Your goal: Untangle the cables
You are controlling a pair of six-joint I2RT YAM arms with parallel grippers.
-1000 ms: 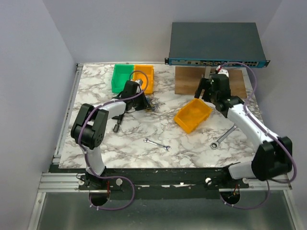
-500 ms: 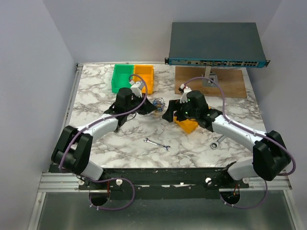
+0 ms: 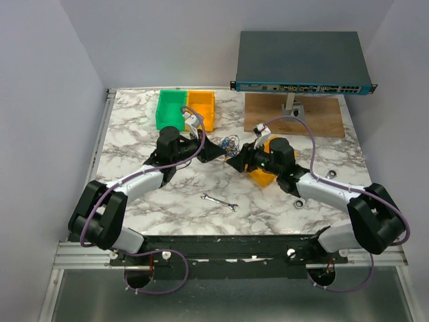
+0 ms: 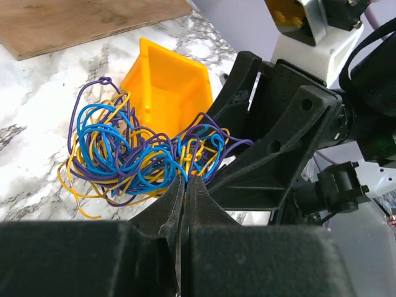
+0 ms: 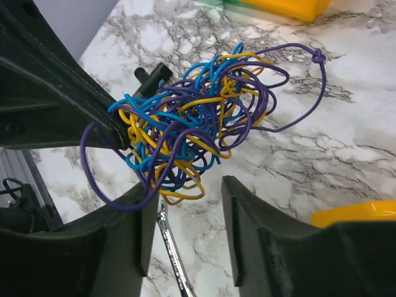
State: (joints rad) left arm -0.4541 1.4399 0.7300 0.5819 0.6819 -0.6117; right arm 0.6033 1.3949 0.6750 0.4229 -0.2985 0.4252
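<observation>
Since left gripper (image 4: 185,180) sits clamped on cables (image 4: 142,154) at middle of table (image 3: 134,127), right gripper (image 5: 187,185), jaws apart just beside tangle, should pinch only few outer strands, then pull away slowly.

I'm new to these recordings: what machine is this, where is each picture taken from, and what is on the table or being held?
Two robot arms are bolted at the table's near edge. One picture looks down on both from above; the other two come from a camera on each wrist. The left gripper is pinched shut on the cables, a tangle of thin blue, yellow and purple wires. The right gripper is open right by the tangle. On the marble table are a green bin, an orange bin, a yellow bin, a wrench and a network switch above a wooden board.
</observation>
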